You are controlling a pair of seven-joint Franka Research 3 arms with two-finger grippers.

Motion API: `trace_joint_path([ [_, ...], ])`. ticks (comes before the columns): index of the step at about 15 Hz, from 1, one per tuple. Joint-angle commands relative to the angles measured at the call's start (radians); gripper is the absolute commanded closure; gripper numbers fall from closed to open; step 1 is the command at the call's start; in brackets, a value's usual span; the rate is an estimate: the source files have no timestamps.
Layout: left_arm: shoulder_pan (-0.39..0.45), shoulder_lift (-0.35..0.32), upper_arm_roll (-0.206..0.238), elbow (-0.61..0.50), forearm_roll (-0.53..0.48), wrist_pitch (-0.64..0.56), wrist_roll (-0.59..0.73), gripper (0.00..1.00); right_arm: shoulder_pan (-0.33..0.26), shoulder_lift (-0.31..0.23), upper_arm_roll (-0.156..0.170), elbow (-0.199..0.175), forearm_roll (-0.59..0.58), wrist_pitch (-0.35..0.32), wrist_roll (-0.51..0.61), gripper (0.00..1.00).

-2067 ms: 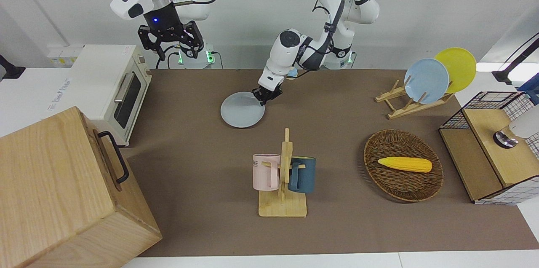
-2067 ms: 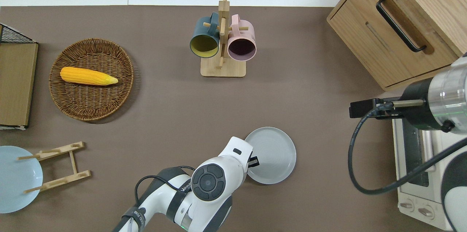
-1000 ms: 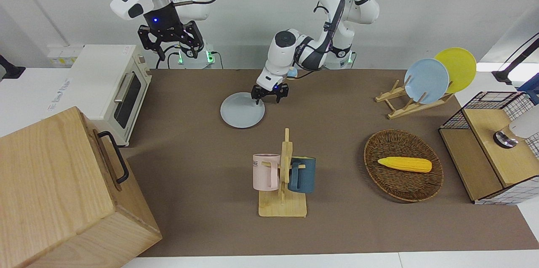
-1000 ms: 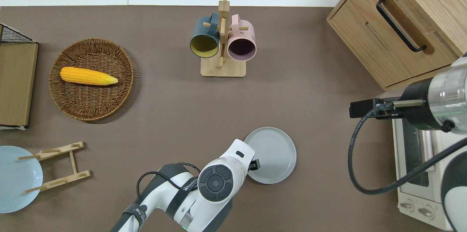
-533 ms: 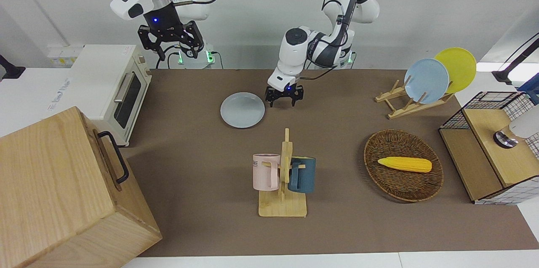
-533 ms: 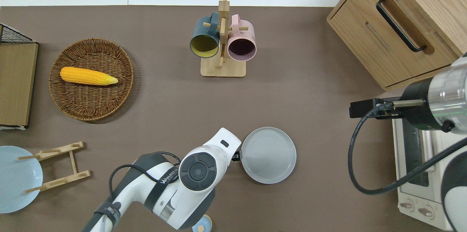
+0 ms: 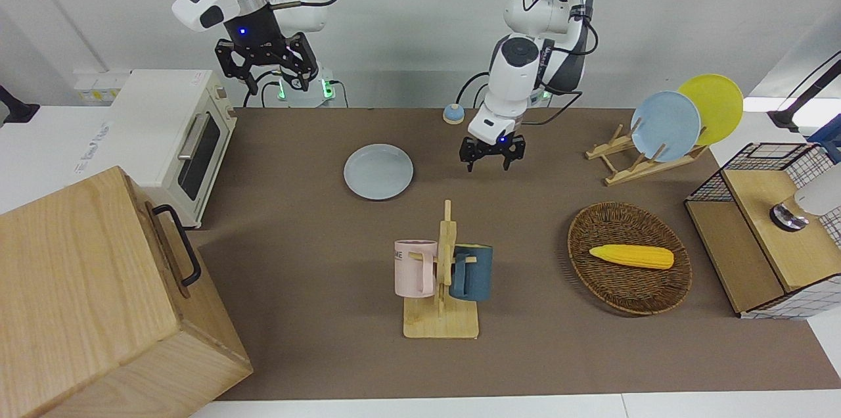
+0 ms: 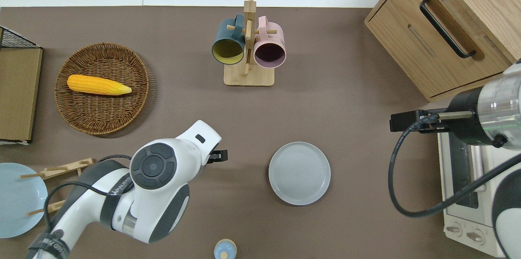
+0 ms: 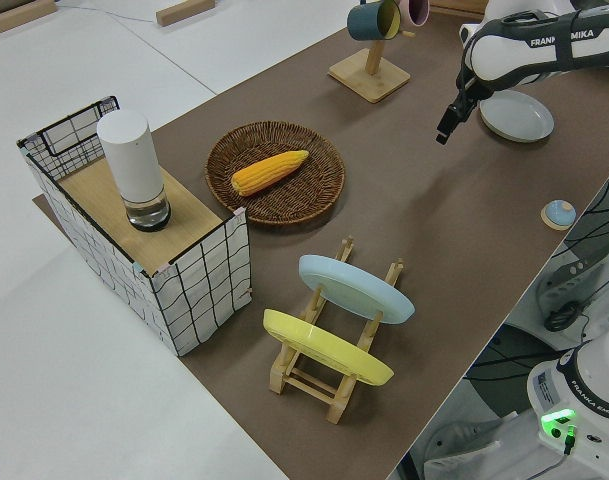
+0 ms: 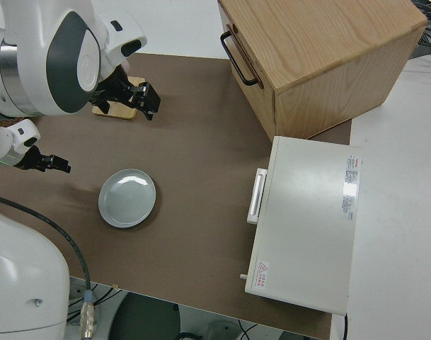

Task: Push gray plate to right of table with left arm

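Note that your gray plate (image 7: 379,171) lay flat on the table (image 7: 315,286), toward the right arm's end, nearer to the robots than the mug rack (image 7: 441,280). Your left gripper (image 7: 491,156) hung with fingers spread, empty, well apart from the plate over bare mat. Your right arm was parked, its gripper (image 7: 266,73) open.
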Motion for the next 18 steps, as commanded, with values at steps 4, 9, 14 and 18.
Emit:
trace_joint_path([
  [4,0.196,-0.073,-0.009,-0.004,0.02,-0.037,0.226,0.01,-0.006,0.006,0.004,0.014,0.016,-0.005,0.002,0.005],
  [9,0.305,-0.104,-0.004,0.087,0.014,-0.203,0.372,0.01,-0.006,0.006,0.004,0.014,0.016,-0.005,0.002,0.005],
  [14,0.39,-0.105,-0.002,0.281,0.006,-0.431,0.466,0.01,-0.006,0.006,0.004,0.014,0.016,-0.005,0.002,0.005],
  [18,0.393,-0.114,0.016,0.367,0.006,-0.535,0.464,0.01,-0.006,0.006,0.004,0.014,0.016,-0.005,0.002,0.005],
])
